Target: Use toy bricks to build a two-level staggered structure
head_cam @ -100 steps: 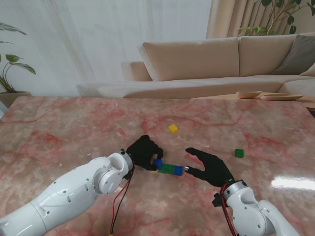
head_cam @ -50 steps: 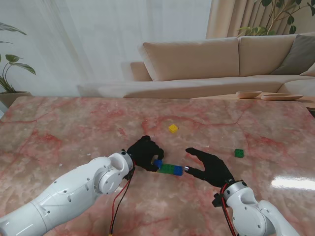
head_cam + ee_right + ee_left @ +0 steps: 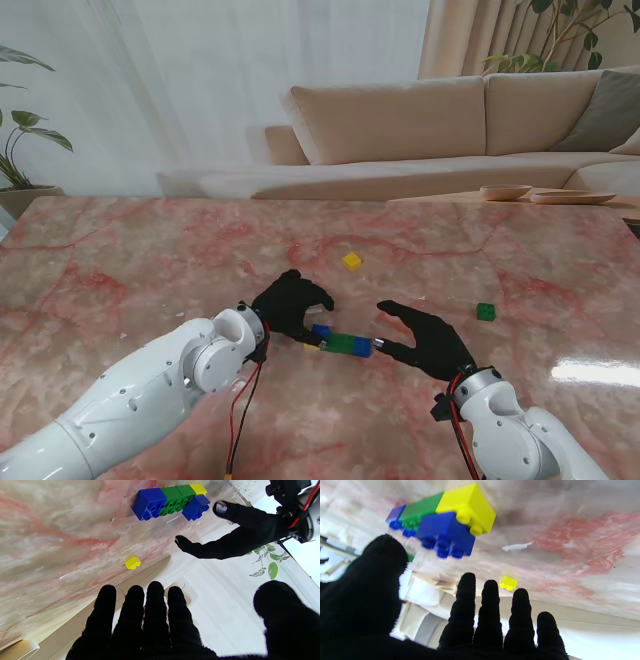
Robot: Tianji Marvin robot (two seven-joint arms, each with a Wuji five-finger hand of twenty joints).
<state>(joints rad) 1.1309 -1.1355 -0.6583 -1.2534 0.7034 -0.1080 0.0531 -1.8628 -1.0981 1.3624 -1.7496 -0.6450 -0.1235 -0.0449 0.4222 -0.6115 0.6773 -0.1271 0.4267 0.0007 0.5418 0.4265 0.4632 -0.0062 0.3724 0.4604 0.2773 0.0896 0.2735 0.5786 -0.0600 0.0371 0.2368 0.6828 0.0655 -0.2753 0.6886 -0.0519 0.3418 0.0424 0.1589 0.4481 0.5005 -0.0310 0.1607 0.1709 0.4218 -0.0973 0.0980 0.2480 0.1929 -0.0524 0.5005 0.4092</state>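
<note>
A short row of bricks lies on the marble table (image 3: 150, 260): blue (image 3: 361, 347), green (image 3: 340, 343), then yellow at its left end, which shows in the right wrist view (image 3: 198, 488). A second blue brick (image 3: 321, 331) sits on top at the left end, overlapping green and yellow (image 3: 445, 533). My left hand (image 3: 290, 305) hovers open just left of it, fingers spread and holding nothing. My right hand (image 3: 425, 340) is open at the row's right end. One of its fingertips is close to the blue end brick, and I cannot tell whether it touches.
A loose yellow brick (image 3: 352, 261) lies farther from me, beyond the row. A loose green brick (image 3: 486, 311) lies to the right of my right hand. A sofa stands past the table's far edge.
My left hand has opened and drawn back to the left, off the upper blue brick, which my thumb still partly hides in the stand view. The right hand and the row have not moved.
</note>
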